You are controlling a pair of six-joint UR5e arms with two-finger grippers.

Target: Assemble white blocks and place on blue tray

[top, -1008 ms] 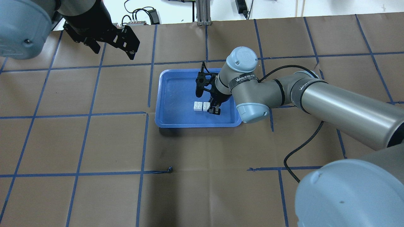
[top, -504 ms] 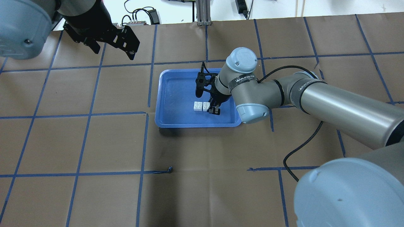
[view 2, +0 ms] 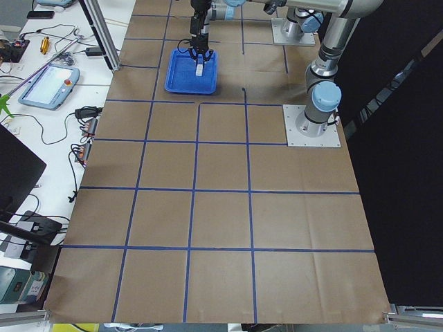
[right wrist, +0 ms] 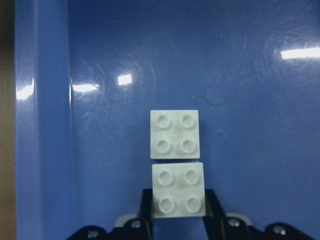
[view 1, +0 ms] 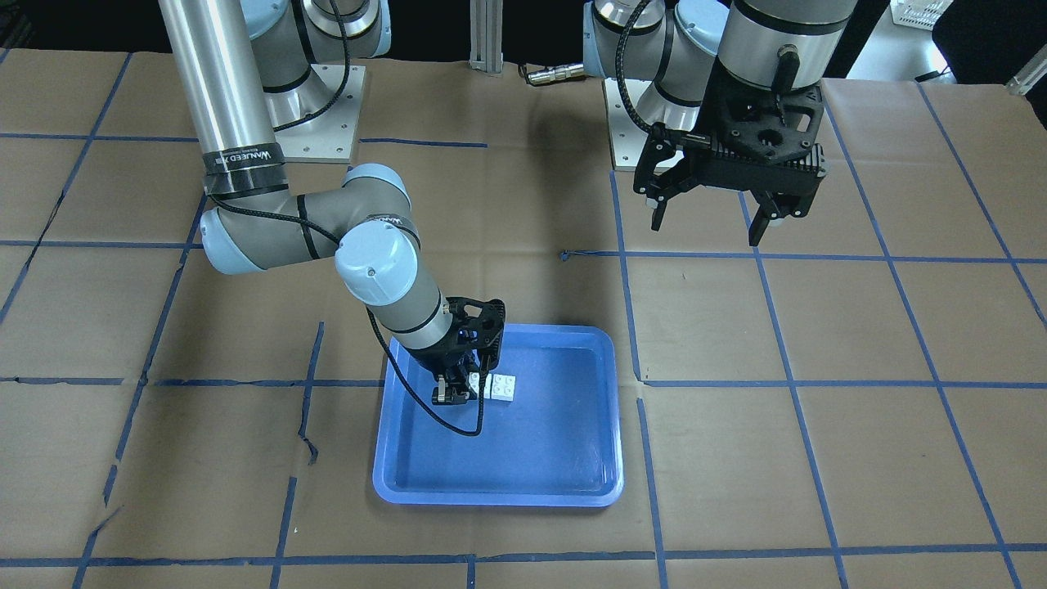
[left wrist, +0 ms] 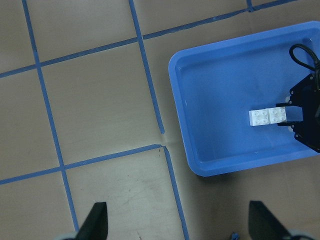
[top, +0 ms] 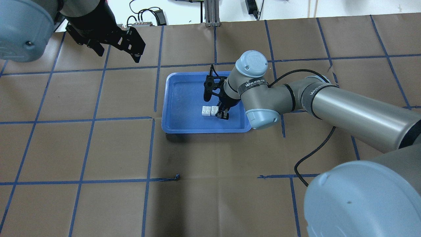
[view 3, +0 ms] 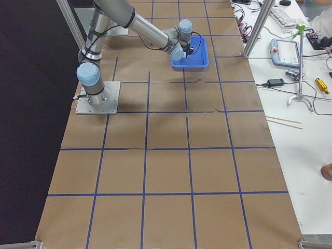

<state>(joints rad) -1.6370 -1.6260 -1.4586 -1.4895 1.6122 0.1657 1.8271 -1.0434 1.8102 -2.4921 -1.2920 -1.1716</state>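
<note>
Two white blocks lie side by side on the blue tray (top: 184,98). The free white block (top: 206,111) is toward the tray's middle. The other white block (right wrist: 178,190) sits between my right gripper's fingers (right wrist: 212,205), which press on its two sides. My right gripper (top: 217,112) is low over the tray floor, shut on that block. The pair also shows in the front view (view 1: 501,387) and the left wrist view (left wrist: 261,117). My left gripper (top: 118,54) hangs high over the far left of the table, open and empty.
Brown paper with a blue tape grid covers the table (top: 98,148). The tray's raised rim (view 1: 491,499) surrounds the blocks. A black cable (top: 312,154) trails from the right arm over the table. Cables and a power supply (top: 154,14) lie beyond the far edge.
The right arm's elbow and shoulder joints have shifted slightly. The right gripper and both blocks stay where they were. The left arm has not moved.
</note>
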